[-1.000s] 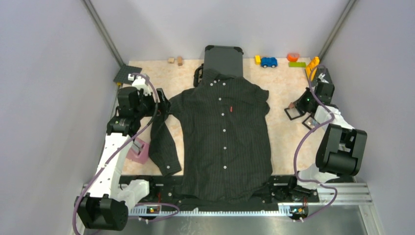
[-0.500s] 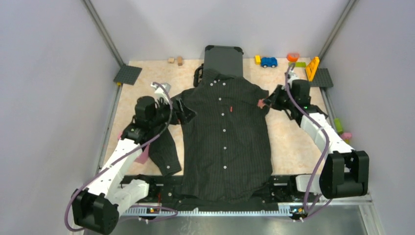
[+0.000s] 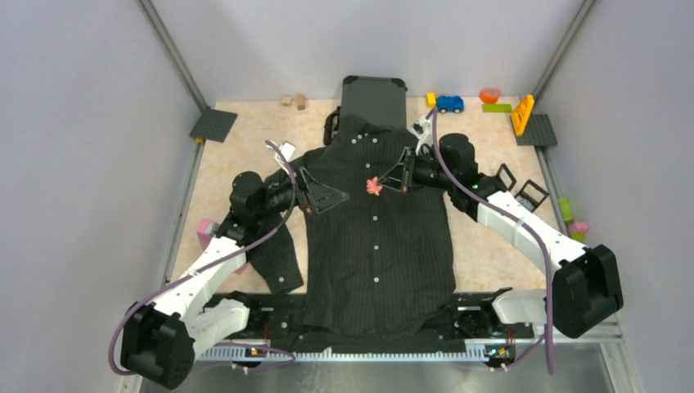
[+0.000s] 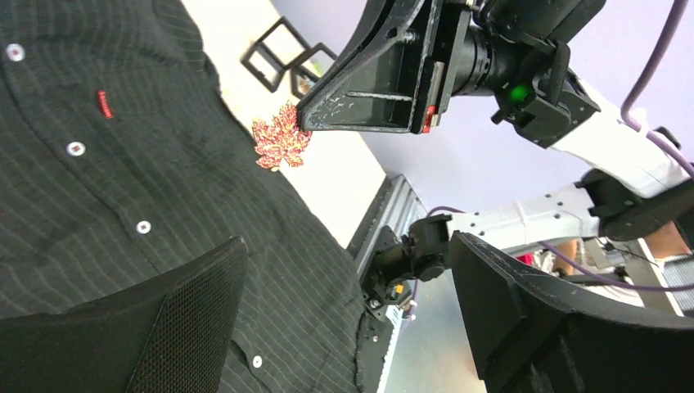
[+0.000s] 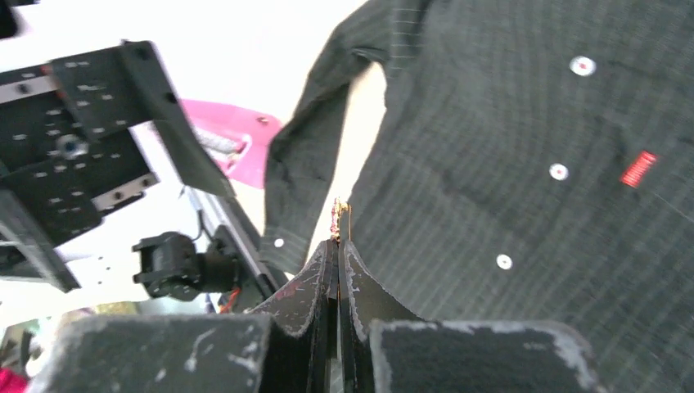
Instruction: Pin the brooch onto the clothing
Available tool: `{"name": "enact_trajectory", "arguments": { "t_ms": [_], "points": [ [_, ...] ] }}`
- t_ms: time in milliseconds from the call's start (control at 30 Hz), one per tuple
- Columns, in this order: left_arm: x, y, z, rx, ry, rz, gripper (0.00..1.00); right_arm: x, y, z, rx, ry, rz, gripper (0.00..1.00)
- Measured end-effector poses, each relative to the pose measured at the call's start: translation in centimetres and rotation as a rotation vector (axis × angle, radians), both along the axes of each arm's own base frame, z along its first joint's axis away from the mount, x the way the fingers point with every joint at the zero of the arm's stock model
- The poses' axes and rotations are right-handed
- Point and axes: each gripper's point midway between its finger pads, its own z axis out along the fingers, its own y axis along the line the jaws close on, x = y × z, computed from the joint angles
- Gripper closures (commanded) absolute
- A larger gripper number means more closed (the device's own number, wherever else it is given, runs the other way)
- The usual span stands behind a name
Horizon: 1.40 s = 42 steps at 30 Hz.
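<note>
Moved in over the clothing (image 3: 376, 246), the right end effector (image 3: 385, 187) pinches the brooch (image 3: 374, 187).

The black shirt (image 3: 376, 237) lies flat and face up in the centre of the top view. Its collar points toward the upper edge and its hem drapes off the lower edge. It has faint pinstripes, a buttoned row of white buttons and a tiny red chest tag. 1 sleeve is folded down along its left side. The brooch (image 3: 374, 187), a small pinkish-red leaf shape, is pinched at the tips of the right gripper (image 3: 385, 186) over the chest, just beside the tag. It does not touch the cloth.
</note>
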Motion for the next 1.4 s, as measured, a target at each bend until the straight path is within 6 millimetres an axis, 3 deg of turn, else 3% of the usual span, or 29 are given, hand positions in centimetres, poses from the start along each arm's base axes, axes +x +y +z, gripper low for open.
{"name": "enact_trajectory", "arguments": {
  "t_ms": [167, 267, 367, 533, 633, 1000, 1233, 1400],
  "points": [
    [-0.7, -0.4, 1.1, -0.043, -0.029, -0.046, 0.08, -1.2, 2.3, 3.9, 0.096, -0.059, 0.084, 1.00],
    [-1.2, -0.6, 1.6, -0.056, -0.043, -0.071, 0.22, -2.1, 3.1, 5.6, 0.140, -0.082, 0.125, 1.00],
    [-2.0, -1.1, 2.1, -0.070, -0.052, -0.110, 0.33, -2.8, 3.8, 7.0, 0.169, -0.098, 0.160, 1.00],
    [-2.8, -1.6, 2.5, -0.081, -0.067, -0.146, 0.37, -4.2, 4.7, 8.4, 0.208, -0.119, 0.218, 1.00],
    [-2.8, -1.7, 2.5, -0.083, -0.063, -0.147, 0.39, -4.9, 5.1, 9.0, 0.223, -0.124, 0.248, 1.00],
    [-3.0, -2.3, 2.6, -0.097, -0.042, -0.145, 0.70, -6.4, 5.8, 9.9, 0.246, -0.138, 0.312, 1.00],
    [-2.8, -2.4, 3.0, -0.111, -0.045, -0.133, 0.74, -6.8, 6.0, 9.9, 0.248, -0.136, 0.329, 1.00],
    [-2.9, -2.4, 3.3, -0.121, -0.046, -0.132, 1.00, -6.8, 5.9, 9.8, 0.245, -0.135, 0.329, 1.00]
  ]
}}
